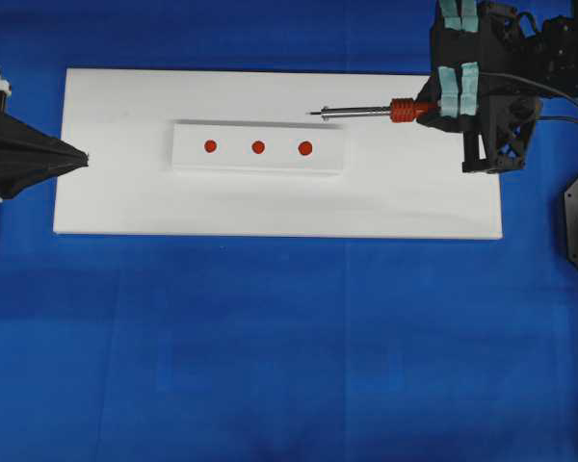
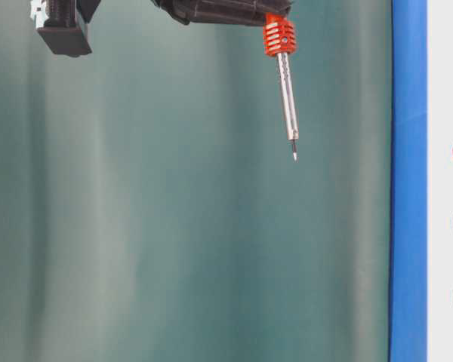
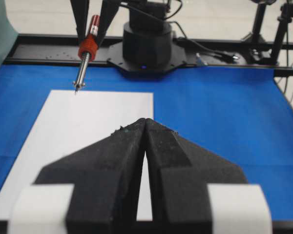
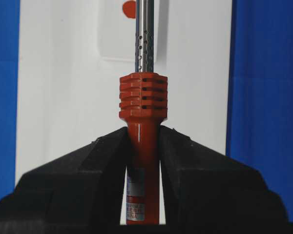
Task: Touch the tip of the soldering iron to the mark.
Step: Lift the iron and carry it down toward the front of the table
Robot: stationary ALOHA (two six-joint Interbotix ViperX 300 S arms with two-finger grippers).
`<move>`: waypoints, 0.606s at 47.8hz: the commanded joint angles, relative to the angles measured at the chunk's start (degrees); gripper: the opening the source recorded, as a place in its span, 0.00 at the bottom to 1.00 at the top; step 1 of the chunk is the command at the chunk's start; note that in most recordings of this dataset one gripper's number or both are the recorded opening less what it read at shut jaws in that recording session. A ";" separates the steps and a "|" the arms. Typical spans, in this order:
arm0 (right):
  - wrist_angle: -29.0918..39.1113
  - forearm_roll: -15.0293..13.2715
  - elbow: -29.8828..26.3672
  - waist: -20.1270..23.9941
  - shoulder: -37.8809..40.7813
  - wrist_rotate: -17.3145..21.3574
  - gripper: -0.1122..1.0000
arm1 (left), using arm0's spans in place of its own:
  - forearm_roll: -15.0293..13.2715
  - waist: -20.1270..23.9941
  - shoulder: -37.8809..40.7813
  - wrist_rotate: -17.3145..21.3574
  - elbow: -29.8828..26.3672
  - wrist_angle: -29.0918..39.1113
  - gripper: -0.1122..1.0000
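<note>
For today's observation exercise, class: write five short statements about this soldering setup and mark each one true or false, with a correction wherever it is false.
1. The right end effector grips the iron by its handle. True.
2. The iron's tip touches a red mark. False: in the table-level view it hangs in the air, clear of the board.
3. Three marks sit in a row on the white block. True: left, middle, right.
4. The left end effector holds the cord. False: it is shut on nothing, at the board's left edge.
5. The board lies on a blue surface. True.
</note>
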 commanded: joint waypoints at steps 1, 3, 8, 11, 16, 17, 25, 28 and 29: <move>-0.18 0.00 -1.32 0.00 -0.70 1.05 0.16 | 0.18 0.09 0.35 0.00 -0.62 -0.53 0.10; 0.00 0.09 -1.23 0.09 -0.79 2.20 0.16 | 0.18 0.09 0.35 0.00 -0.62 -0.53 0.10; 0.00 -0.09 -0.70 1.76 -1.49 5.80 0.16 | 0.18 0.09 0.44 0.00 -0.62 -0.53 0.10; -0.09 -0.09 -0.26 3.52 -2.20 7.56 0.16 | 0.18 0.09 0.35 0.00 -0.62 -0.53 0.10; -0.35 -0.09 0.53 7.12 -3.43 10.55 0.16 | 0.18 0.09 0.44 0.00 -0.62 -0.53 0.10; -0.53 -0.09 0.62 8.00 -3.69 11.34 0.16 | 0.09 0.09 0.44 0.00 -0.62 -0.53 0.10; -2.64 -1.14 1.41 15.38 -4.66 17.75 0.16 | 0.18 0.09 0.44 0.00 -0.62 -0.53 0.10; -3.25 -2.64 1.58 18.28 -4.57 20.39 0.16 | 0.18 0.09 0.44 0.00 -0.53 -0.53 0.10; -3.52 -3.25 1.58 19.25 -4.39 21.36 0.16 | 0.18 0.09 0.35 0.00 -0.53 -0.53 0.10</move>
